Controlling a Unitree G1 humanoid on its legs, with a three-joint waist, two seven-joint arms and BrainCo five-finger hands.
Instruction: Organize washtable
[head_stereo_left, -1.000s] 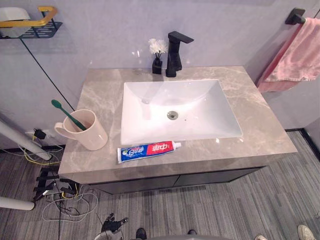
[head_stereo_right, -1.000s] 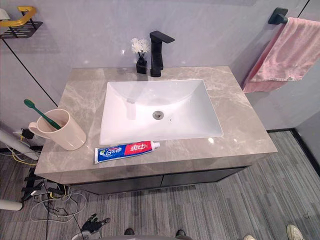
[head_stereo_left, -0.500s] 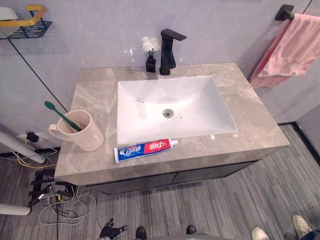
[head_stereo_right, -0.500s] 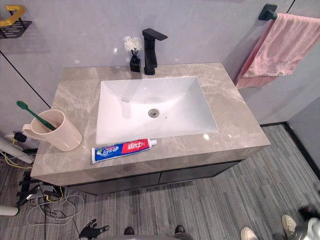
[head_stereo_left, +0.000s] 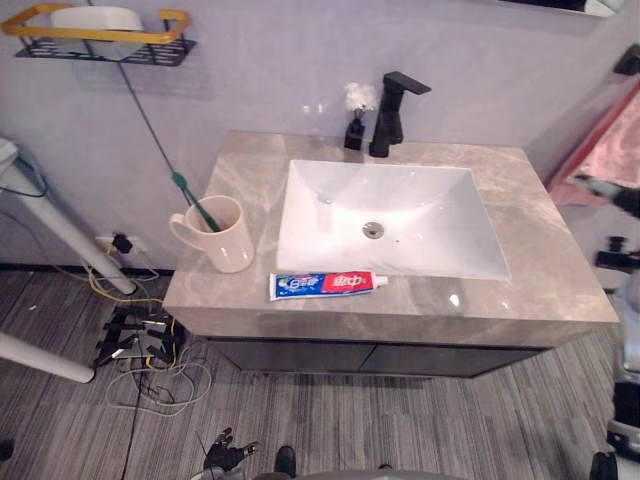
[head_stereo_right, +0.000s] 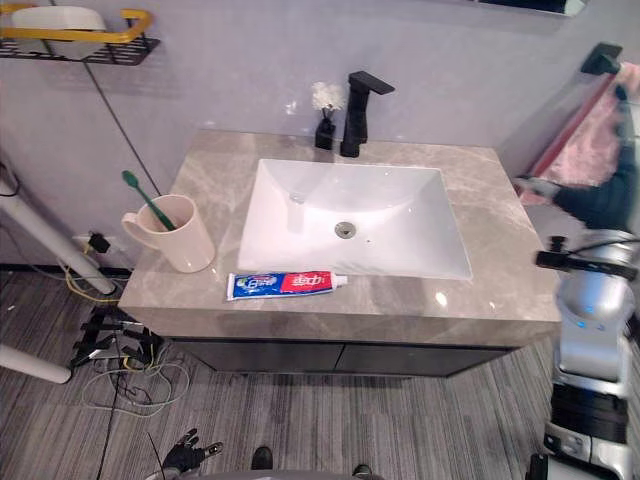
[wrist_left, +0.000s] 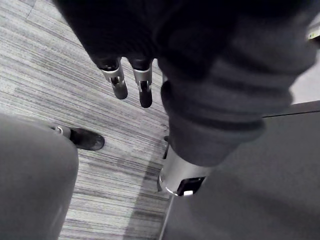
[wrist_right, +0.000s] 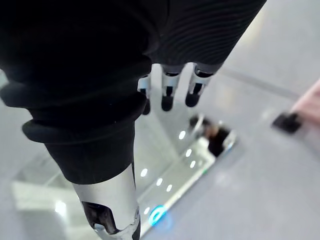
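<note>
Left hand idle over the floor, nothing held.

The left hand (wrist_left: 119, 82) hangs in its dark ribbed cover. Its fingers (wrist_left: 145, 91) are straight and relaxed, pointing toward the floor and clear of any object, and the thumb (wrist_left: 177, 175) is set apart from them. Grey striped floor (wrist_left: 55, 70) lies beyond. A dark flat panel (wrist_left: 250, 190) stands close beside the thumb; contact cannot be confirmed.

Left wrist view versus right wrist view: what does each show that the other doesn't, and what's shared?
Left wrist view: the grey striped floor and the dark cabinet front. Right wrist view: the pale wall, the pink towel and its black mount. Shared: each looks along its own open hand, left hand and right hand, holding nothing.
</note>
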